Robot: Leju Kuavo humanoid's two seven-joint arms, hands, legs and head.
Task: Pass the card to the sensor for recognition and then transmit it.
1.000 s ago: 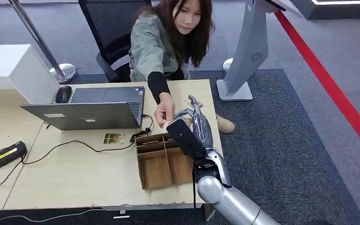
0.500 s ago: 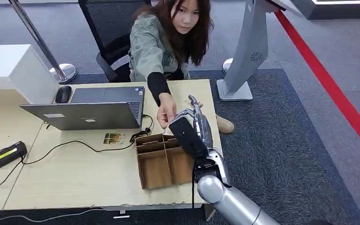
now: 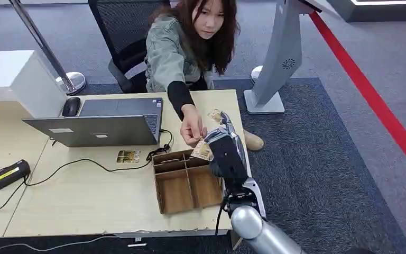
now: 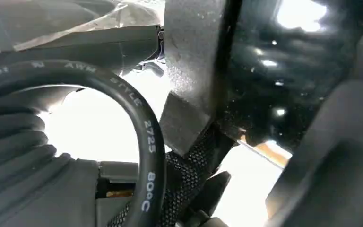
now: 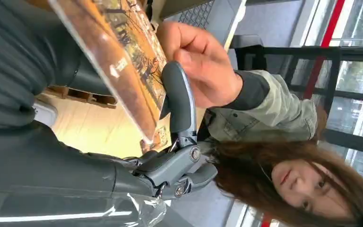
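Right hand (image 3: 223, 138): grips the card (image 3: 203, 151) above the divided box (image 3: 182, 182); person's hand (image 3: 192, 128) touches the card
Left hand: state cannot be told

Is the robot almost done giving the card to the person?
No, it is taking the card from the person. The right hand already holds the card above the box, and the person's hand is at the card, so the pass is under way. The person's letting go is left. I cannot tell whether it was scanned.

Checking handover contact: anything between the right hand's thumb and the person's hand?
The card. In the right wrist view it sits against the right hand, thumb on its far face, with the person's hand just beyond, at the card's edge.
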